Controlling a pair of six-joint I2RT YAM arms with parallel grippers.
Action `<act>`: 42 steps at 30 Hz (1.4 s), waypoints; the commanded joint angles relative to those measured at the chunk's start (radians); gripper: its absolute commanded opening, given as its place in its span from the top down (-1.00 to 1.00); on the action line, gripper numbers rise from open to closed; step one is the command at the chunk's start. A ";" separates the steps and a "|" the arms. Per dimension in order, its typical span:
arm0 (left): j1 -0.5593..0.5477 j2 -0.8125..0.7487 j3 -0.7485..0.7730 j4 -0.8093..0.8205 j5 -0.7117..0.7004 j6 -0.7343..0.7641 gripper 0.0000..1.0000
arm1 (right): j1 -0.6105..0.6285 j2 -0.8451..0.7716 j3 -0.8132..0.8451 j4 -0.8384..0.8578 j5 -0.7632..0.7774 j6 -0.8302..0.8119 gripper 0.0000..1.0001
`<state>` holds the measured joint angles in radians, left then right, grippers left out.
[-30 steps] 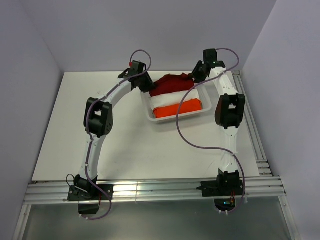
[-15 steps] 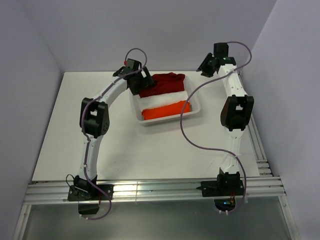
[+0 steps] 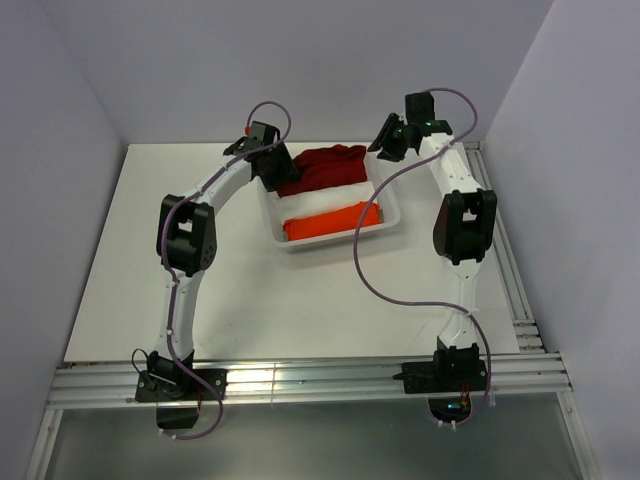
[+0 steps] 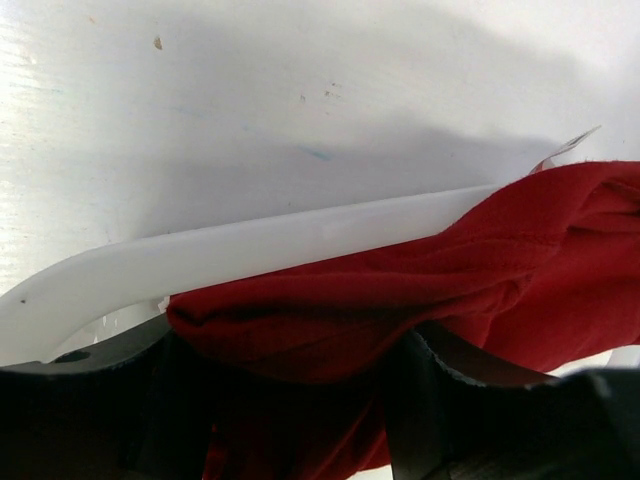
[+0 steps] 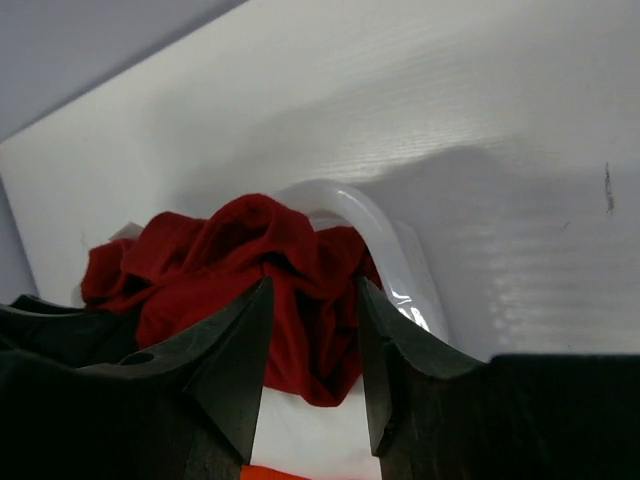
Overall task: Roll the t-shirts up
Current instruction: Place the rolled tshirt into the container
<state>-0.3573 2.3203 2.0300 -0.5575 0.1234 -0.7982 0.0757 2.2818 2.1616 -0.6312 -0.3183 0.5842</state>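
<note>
A dark crimson t-shirt [image 3: 322,168] lies crumpled at the back of a white bin [image 3: 340,236]. My left gripper [image 3: 272,170] is at the bin's back left corner. In the left wrist view a fold of the t-shirt [image 4: 480,250] hangs over the bin rim [image 4: 250,250] and fills the gap of the left gripper [image 4: 295,340], whose jaws stand apart. My right gripper [image 3: 382,145] hovers at the bin's back right corner. The right wrist view shows the right gripper [image 5: 315,283] open, with the t-shirt [image 5: 250,250] just beyond its tips and the bin rim [image 5: 385,250] to the right.
In front of the t-shirt the bin holds a white cloth [image 3: 320,200] and a bright orange bundle [image 3: 330,222]. The back wall stands close behind the bin. A metal rail [image 3: 300,380] runs along the table's near edge by both arm bases.
The bin has slid left with the left arm. The right gripper pulled away from the shirt toward the back right, then came back to the bin's corner. The left jaws spread wider.
</note>
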 commanded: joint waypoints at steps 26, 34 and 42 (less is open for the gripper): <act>0.003 -0.021 0.039 -0.087 -0.014 0.054 0.07 | 0.016 -0.154 -0.204 -0.030 0.202 -0.228 -0.07; 0.004 -0.021 0.033 -0.087 -0.008 0.060 0.09 | 0.032 -0.139 -0.278 0.001 0.136 -0.241 0.04; 0.017 -0.038 0.027 -0.102 -0.019 0.060 -0.07 | 0.006 -0.142 -0.309 -0.019 0.199 -0.196 1.00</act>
<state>-0.3374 2.3203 2.0499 -0.5705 0.1032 -0.7616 0.1062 2.1506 1.8874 -0.6498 -0.2401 0.3176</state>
